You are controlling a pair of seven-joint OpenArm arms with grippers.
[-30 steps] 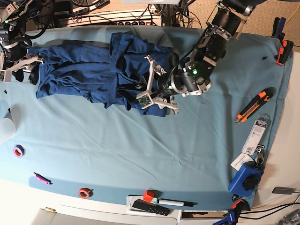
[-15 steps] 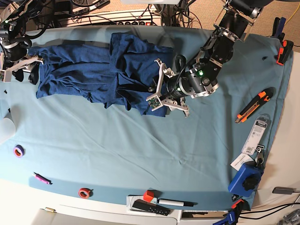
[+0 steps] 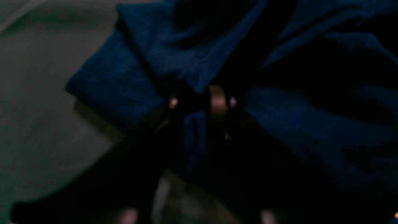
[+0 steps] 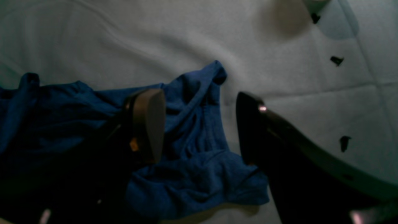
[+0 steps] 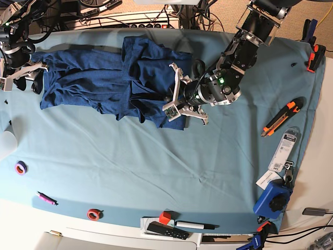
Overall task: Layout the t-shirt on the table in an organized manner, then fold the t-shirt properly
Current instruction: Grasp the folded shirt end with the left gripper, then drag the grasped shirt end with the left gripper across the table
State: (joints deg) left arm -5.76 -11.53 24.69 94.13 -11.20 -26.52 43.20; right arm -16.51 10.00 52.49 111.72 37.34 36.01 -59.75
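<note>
Rumpled navy t-shirt [image 5: 112, 78] lies on teal table [image 5: 156, 166].

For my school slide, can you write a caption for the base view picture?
Two robot arms work a rumpled navy t-shirt on a teal table, the left gripper at its bunched edge.

Background, base view: even overhead light is falling across the scene. Beyond the far edge, a white power strip [image 5: 136, 21] and tangled black cables [image 5: 182, 15] are lying on tan floor [image 5: 307, 11]. A white surface [image 5: 318, 172] is running along the right side, carrying a small grey device [image 5: 315, 211].
</note>
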